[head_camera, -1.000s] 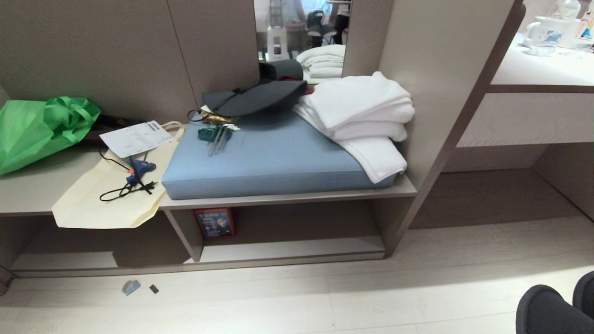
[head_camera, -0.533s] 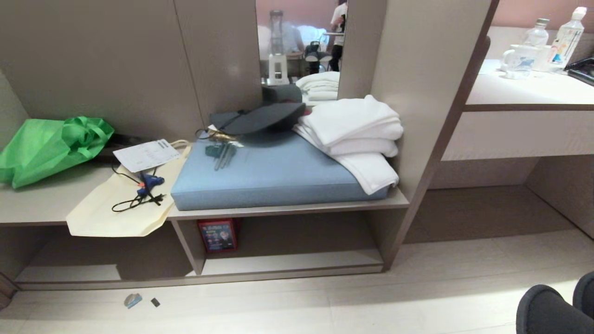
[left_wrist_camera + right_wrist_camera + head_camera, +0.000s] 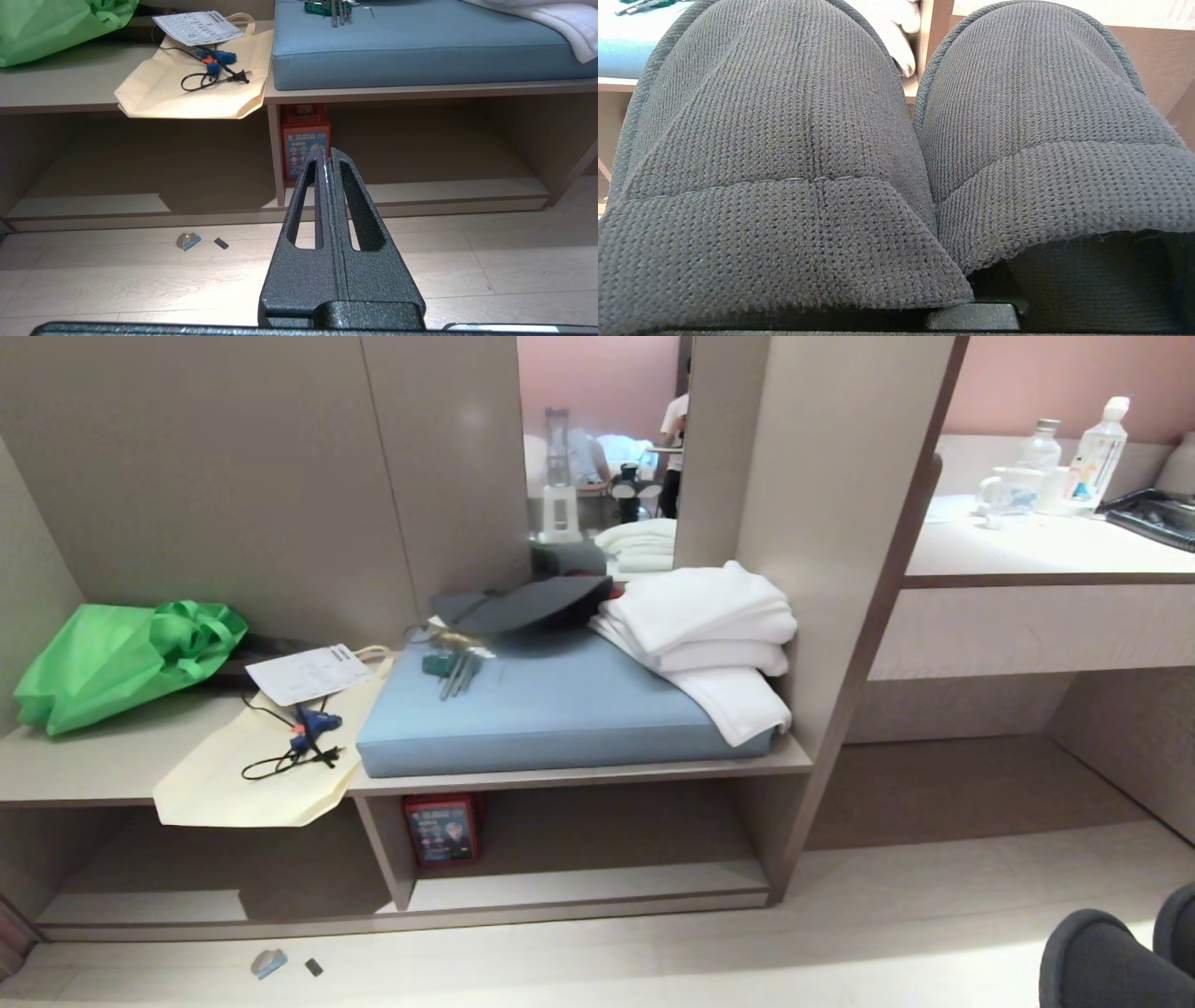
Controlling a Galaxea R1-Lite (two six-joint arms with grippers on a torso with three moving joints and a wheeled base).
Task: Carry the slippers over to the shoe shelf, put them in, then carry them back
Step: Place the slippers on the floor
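Slippers (image 3: 896,154) fill the right wrist view, two dark knitted uppers side by side, touching, toes pointing toward the bench; head view catches only their rounded tips (image 3: 1120,952) at the bottom right corner, above pale floor (image 3: 840,943). Right gripper itself is hidden under the pair: its fingers don't show, but it's clamped tight w/ the slippers resting over it, so they ride on the right arm. Left gripper (image 3: 328,156) shows only in the left wrist view: fingers pressed together, nothing between them, angled down and aimed at the red box (image 3: 304,137) beside the upright divider (image 3: 277,154). Shoe shelf (image 3: 597,887), the low open-fronted compartment w/ pale base board, sits under the blue cushion (image 3: 560,709); right of the red box (image 3: 442,829) its bay is bare. Head view gives white towels (image 3: 709,635) stacked at the cushion's right end, green bag (image 3: 121,658) far left, cream tote (image 3: 252,775) hanging over the bench edge, desk counter (image 3: 1046,555) w/ bottles (image 3: 1097,453) to the right. Two small scraps (image 3: 280,964) lie on the floor just in front of the left bay. Floor betw. robot and shelf front is open.
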